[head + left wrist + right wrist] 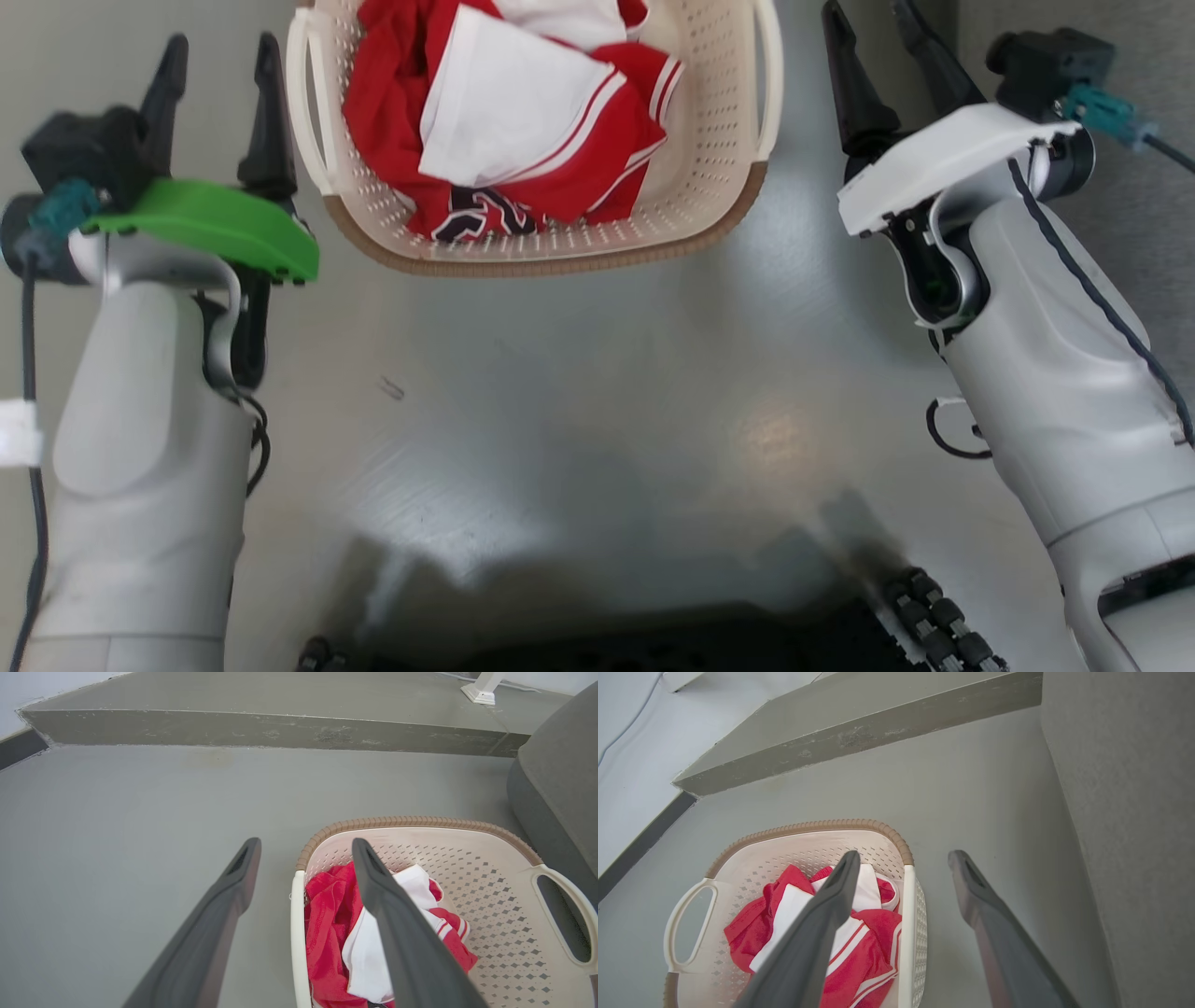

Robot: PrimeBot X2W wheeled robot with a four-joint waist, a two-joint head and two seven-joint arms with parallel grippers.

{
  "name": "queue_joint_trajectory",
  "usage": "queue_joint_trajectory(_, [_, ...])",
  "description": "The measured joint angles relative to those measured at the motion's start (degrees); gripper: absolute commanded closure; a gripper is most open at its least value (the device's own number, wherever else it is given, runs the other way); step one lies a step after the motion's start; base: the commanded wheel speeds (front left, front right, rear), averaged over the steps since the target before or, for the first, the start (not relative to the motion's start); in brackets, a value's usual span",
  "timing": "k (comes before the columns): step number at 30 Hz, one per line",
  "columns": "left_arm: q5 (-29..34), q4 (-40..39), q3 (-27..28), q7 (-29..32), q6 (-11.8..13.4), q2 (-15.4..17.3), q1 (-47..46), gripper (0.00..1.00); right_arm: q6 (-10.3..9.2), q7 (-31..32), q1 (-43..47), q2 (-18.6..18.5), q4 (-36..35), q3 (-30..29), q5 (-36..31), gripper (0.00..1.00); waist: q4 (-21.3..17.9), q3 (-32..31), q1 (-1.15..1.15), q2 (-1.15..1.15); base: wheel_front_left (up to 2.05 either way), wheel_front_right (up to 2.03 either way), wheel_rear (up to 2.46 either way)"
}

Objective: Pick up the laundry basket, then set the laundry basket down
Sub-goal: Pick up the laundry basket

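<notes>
The laundry basket (709, 177), cream perforated plastic with a brown woven-look rim, stands on the grey floor at the top middle of the head view, holding red and white clothes (513, 121). My left gripper (219, 70) is open just beside its left loop handle (303, 103). In the left wrist view that handle (296, 933) runs between the two spread fingers of the left gripper (306, 849). My right gripper (873, 28) is open beside the right handle (770, 84). The right wrist view shows the basket (752, 868) with its near handle (907, 933) between the right gripper's (905, 858) fingers.
A raised grey step (280, 728) crosses the floor behind the basket. Grey upholstered furniture (560, 788) stands close on the basket's right side, near my right arm (1134, 812). A white furniture leg (483, 688) stands on the step. My dark base (607, 644) lies below.
</notes>
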Motion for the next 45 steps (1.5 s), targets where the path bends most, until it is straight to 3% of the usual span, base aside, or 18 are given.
queue_joint_trajectory(24, [-1.1,13.7,-2.4,0.0,-1.4,-0.7,-11.9,0.00,1.69,1.7,-11.9,1.9,13.4,1.8,0.7,0.00,1.4,9.4,0.00,0.00,0.00,0.00,0.00])
queue_joint_trajectory(45, [-3.6,23.5,-5.5,1.5,-2.0,-1.7,-16.5,0.00,2.92,1.6,-16.2,2.6,21.3,4.6,3.1,0.00,1.2,12.3,-0.01,0.00,0.00,0.00,0.00])
